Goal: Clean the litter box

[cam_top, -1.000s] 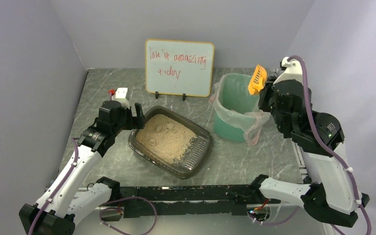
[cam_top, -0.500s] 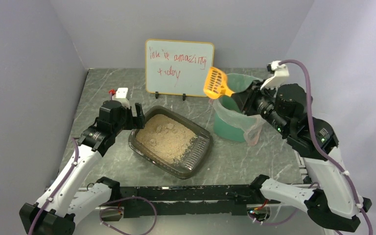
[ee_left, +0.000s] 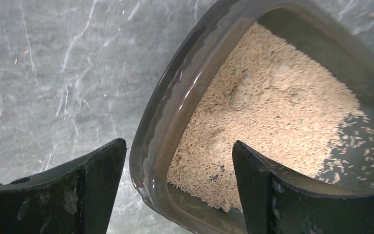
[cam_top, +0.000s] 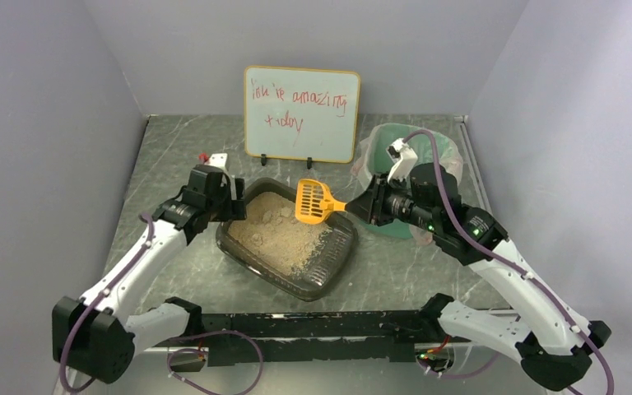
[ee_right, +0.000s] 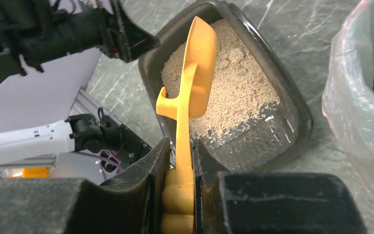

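The litter box point(cam_top: 330, 260) is a dark tray of tan litter with a few clumps point(cam_top: 277, 216), lying mid-table. My left gripper point(cam_top: 229, 202) is open and straddles the box's left corner. In the left wrist view the rim point(ee_left: 168, 102) runs between the left gripper's point(ee_left: 179, 163) spread jaws, one finger outside and one over the litter, neither touching. My right gripper point(cam_top: 361, 206) is shut on the handle of a yellow slotted scoop point(cam_top: 313, 200). The scoop point(ee_right: 198, 68) hangs over the litter with nothing in it, above the tray point(ee_right: 294, 109).
A green bin with a clear liner point(cam_top: 376, 156) stands right of the box, behind my right arm; its liner point(ee_right: 360, 97) fills the right wrist view's right side. A whiteboard point(cam_top: 301, 113) stands at the back. A small white mount is part of my left gripper.
My right arm swung the scoop from above the green bin leftward and down over the litter box. My left gripper moved onto the box's corner and narrowed slightly.
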Motion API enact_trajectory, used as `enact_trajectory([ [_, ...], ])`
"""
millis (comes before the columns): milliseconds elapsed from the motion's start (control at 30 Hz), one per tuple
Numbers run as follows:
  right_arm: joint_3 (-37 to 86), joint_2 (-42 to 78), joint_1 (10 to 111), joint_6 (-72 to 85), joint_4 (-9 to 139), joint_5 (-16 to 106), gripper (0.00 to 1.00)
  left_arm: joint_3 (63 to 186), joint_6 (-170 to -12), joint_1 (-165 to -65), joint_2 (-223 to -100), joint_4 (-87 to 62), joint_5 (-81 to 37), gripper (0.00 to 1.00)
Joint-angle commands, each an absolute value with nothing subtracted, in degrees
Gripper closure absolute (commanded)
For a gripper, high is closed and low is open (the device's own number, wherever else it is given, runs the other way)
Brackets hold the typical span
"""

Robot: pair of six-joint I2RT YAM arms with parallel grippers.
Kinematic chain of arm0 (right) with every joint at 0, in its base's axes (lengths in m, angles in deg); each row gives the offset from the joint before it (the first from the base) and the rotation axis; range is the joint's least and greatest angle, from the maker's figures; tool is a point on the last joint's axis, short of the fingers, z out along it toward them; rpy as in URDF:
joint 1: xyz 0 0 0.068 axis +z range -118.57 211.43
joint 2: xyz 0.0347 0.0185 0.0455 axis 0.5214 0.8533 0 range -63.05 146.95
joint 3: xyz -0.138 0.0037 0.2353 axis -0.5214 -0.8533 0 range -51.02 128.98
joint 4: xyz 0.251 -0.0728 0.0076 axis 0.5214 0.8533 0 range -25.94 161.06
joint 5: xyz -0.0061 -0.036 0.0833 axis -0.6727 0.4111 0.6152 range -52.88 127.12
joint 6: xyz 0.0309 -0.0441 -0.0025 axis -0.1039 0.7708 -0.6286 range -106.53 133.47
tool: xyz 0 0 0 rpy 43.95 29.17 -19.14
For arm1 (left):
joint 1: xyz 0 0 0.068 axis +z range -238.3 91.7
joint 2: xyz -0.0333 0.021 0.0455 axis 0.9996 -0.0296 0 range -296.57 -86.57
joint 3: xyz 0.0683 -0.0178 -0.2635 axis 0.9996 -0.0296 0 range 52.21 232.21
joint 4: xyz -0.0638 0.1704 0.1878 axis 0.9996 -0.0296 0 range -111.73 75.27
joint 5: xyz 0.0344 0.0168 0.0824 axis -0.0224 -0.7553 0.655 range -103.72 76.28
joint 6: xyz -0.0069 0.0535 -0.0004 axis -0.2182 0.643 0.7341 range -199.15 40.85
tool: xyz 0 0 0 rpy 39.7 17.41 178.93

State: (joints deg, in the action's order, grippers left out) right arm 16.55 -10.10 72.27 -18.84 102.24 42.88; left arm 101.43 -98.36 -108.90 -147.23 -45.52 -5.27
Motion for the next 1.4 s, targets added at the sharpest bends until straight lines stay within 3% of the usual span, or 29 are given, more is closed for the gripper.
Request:
enact_trajectory([
  [0, 14.84, -14.00, 72.46, -20.47, 95.24, 48.04, 1.00, 102.76, -100.77, -109.13, -151.21, -47.00, -2.92, 0.16],
  [267, 7.81, -16.97, 72.44, -23.22, 93.33, 50.82, 1.00, 104.02, -101.42, -109.13, -156.84, -48.57, 0.26, 0.26],
  [500, 1.33, -18.31, 72.39, -25.44, 91.74, 51.06, 1.00, 103.79, -101.30, -109.13, -157.40, -48.90, 0.56, 0.52],
  [733, -4.50, -17.27, 72.65, -31.64, 87.15, 52.00, 1.00, 103.76, -102.35, -109.20, -154.70, -50.35, -0.08, 0.69],
  [1367, -12.49, -7.65, 75.64, -46.15, 75.22, 36.68, 1.00, 101.60, -103.71, -110.69, -150.52, -52.58, -2.82, 0.64],
])
